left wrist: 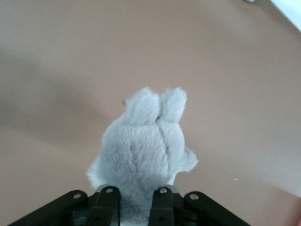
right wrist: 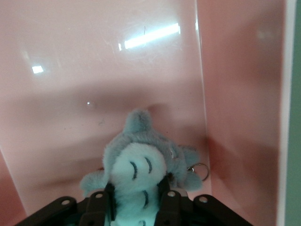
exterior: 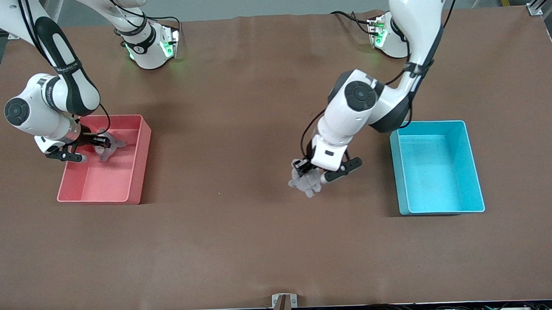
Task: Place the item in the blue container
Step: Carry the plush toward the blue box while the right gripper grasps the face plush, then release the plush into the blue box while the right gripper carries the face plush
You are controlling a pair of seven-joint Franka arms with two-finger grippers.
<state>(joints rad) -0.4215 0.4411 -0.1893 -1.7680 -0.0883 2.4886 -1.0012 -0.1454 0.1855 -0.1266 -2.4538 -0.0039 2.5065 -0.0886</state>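
From high up across the table, the front camera looks down at the two robot bases along its top edge and takes in the whole brown top, with the pink bin toward the right arm's end and the blue container toward the left arm's. The left wrist camera sits close above a grey plush toy with bare tabletop past it, the same toy seen small mid-table from the front. The right wrist camera peers close into the pink bin at a second plush toy, which the front view also shows.
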